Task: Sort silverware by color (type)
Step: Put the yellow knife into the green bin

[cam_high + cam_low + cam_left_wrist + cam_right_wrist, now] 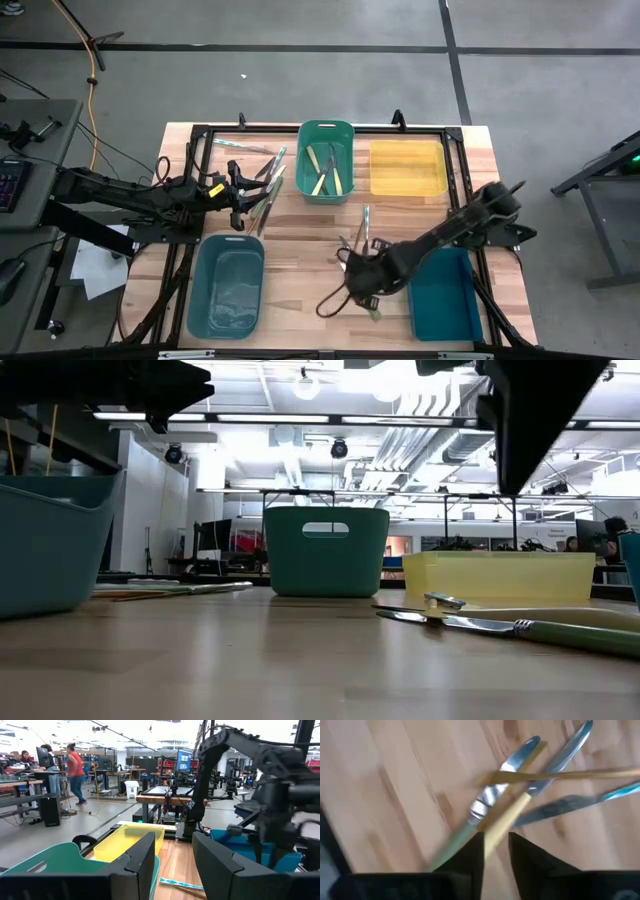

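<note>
The silverware lies in two loose groups on the wooden table. One group (265,185) is at the far left, beside my left gripper (240,195), which hovers level and open (175,860) with nothing between its fingers. The other group (361,232) lies mid-table. My right gripper (358,280) points down above that group, clear of the table (510,485). Its fingers stand slightly apart (496,847). Through the gap I see a yellow-handled knife (512,805) lying beside a green-handled piece (455,840), with a teal-handled knife (580,802) beside them. The view is blurred.
A green bin (326,128) at the far middle holds several pieces of silverware. A yellow bin (408,190) stands to its right, a grey-teal bin (227,240) at the near left and a blue bin (443,330) at the near right. A black frame (320,128) runs around the work area.
</note>
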Tool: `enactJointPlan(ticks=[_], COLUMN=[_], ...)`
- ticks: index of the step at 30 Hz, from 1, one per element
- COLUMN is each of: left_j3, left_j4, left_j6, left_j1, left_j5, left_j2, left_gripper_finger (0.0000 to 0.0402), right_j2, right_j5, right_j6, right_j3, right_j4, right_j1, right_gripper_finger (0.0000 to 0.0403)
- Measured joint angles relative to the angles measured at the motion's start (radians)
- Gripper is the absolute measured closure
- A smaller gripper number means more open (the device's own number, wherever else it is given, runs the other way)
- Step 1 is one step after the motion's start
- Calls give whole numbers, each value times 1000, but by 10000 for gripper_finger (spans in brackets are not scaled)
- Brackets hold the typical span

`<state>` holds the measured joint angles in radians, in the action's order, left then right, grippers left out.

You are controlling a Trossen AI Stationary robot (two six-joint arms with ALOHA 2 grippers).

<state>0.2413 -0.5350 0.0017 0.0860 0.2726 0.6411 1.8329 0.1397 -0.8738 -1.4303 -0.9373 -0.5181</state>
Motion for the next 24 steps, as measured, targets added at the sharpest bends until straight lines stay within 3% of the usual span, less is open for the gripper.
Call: enactJointPlan(ticks=[4,7,24], left_j3=[0,0,0], left_j4=[0,0,11], left_j6=[0,0,2], left_j1=[0,0,0], left_j5=[0,0,0], left_j2=[0,0,0], left_gripper_finger=[275,275,275], right_j2=[-57,-58,29], right_j5=[-2,-33,-64], right_j6=[-235,-319,-357], right_j3=[137,188,230], right_j4=[156,196,275], right_j1=[8,15,30], right_gripper_finger=[273,250,234])
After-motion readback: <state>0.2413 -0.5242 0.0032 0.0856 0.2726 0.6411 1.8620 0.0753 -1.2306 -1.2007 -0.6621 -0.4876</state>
